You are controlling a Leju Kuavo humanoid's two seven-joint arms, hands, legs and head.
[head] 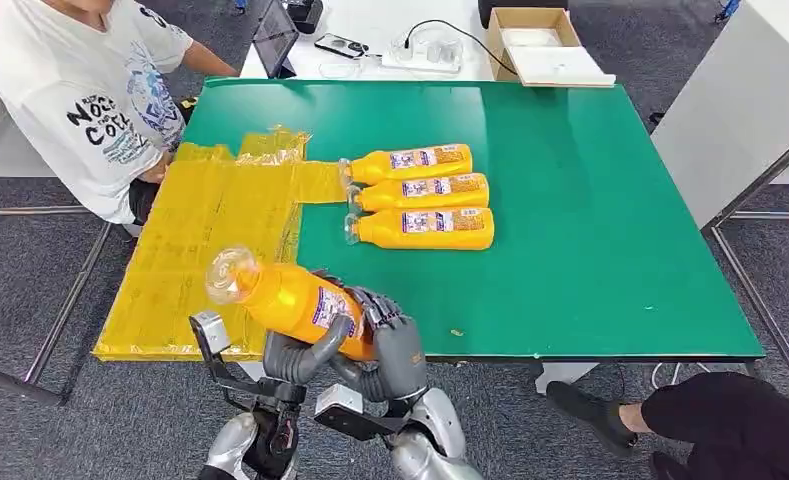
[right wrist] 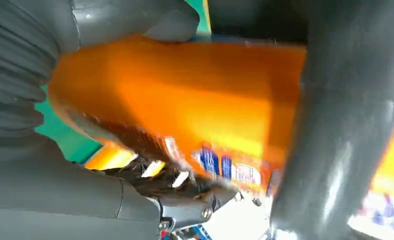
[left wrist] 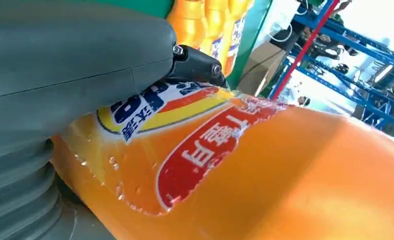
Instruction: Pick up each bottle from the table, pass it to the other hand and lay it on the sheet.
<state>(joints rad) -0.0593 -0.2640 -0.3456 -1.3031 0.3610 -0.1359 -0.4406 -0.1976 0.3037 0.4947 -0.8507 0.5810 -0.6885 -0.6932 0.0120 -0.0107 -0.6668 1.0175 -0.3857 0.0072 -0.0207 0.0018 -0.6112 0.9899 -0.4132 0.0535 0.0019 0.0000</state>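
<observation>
An orange bottle (head: 285, 298) with a clear cap hangs tilted off the near edge of the green table (head: 590, 200), its cap toward the yellow sheet (head: 210, 225). My left hand (head: 298, 358) grips it from below, thumb across the label. My right hand (head: 395, 345) holds its base end, fingers over the top. Up close, the left wrist view has the bottle (left wrist: 264, 170) against my left hand (left wrist: 60, 75). The right wrist view has the bottle (right wrist: 185, 100) in my right hand (right wrist: 30, 75). Three more bottles (head: 422, 190) lie side by side mid-table, caps at the sheet's edge.
A person in a white T-shirt (head: 80, 90) stands at the far left corner, beside the sheet. A cardboard box (head: 540, 40), a tablet (head: 275, 35) and a power strip (head: 420, 50) sit beyond the table. Someone's leg and shoe (head: 610, 410) are on the floor at the right.
</observation>
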